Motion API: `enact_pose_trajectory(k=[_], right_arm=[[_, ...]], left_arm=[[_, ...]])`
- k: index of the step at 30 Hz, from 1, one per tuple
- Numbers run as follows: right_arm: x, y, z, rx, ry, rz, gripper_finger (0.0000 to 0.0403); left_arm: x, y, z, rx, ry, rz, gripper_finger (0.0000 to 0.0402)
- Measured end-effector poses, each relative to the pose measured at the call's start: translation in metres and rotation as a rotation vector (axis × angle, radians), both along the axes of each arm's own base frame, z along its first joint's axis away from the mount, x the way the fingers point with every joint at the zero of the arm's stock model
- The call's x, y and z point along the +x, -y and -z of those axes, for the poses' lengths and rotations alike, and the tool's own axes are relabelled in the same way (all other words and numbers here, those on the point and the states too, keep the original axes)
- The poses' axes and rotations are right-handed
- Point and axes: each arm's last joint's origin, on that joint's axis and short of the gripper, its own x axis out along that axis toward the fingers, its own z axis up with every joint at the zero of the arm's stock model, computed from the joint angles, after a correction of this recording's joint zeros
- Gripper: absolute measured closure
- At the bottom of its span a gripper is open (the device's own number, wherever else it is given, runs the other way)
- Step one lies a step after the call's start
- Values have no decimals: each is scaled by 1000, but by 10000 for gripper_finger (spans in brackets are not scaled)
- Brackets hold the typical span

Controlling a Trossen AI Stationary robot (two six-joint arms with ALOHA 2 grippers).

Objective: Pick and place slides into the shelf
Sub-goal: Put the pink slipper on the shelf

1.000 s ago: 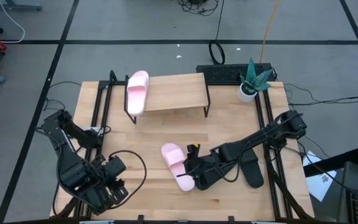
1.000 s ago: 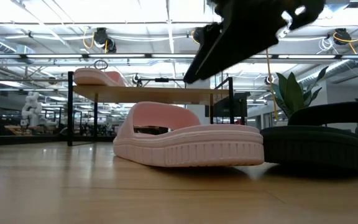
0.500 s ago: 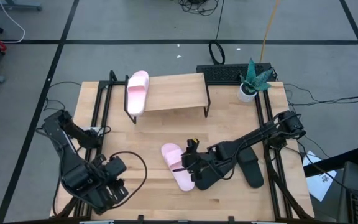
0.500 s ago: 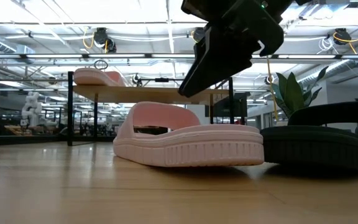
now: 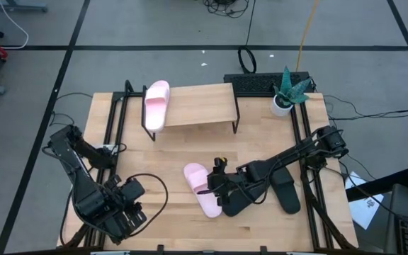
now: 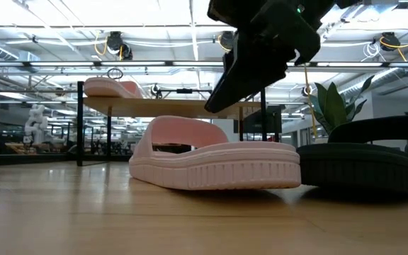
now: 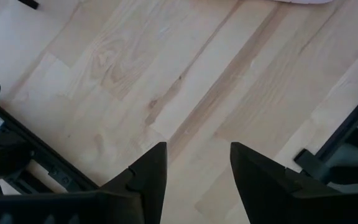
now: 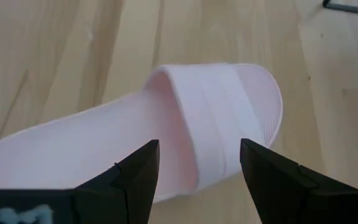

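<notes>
Pink slide (image 5: pixel 202 189), near-centre tabletop, its mate already on the shelf (image 5: pixel 198 105): light, soft moulded foam, best pinched across the wide strap; right gripper (image 5: pixel 217 185) spread open just above it, left gripper (image 7: pixel 193 171) open, idle near-left.

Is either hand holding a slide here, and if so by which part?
Nothing is held. The right hand hangs open over the pink slide on the table; the left hand is open over bare wood.
</notes>
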Motion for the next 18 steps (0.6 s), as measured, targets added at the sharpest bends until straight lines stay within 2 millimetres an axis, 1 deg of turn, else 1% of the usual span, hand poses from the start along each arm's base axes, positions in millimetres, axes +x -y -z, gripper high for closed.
enact_pose_trajectory(k=[8, 18], right_arm=[[-5, 7, 10, -10, -33, 18, 188], [-2, 9, 12, 5, -20, 38, 188]], left_arm=[[0, 0, 0, 0, -1, 0, 229], [0, 0, 0, 0, 0, 0, 229]])
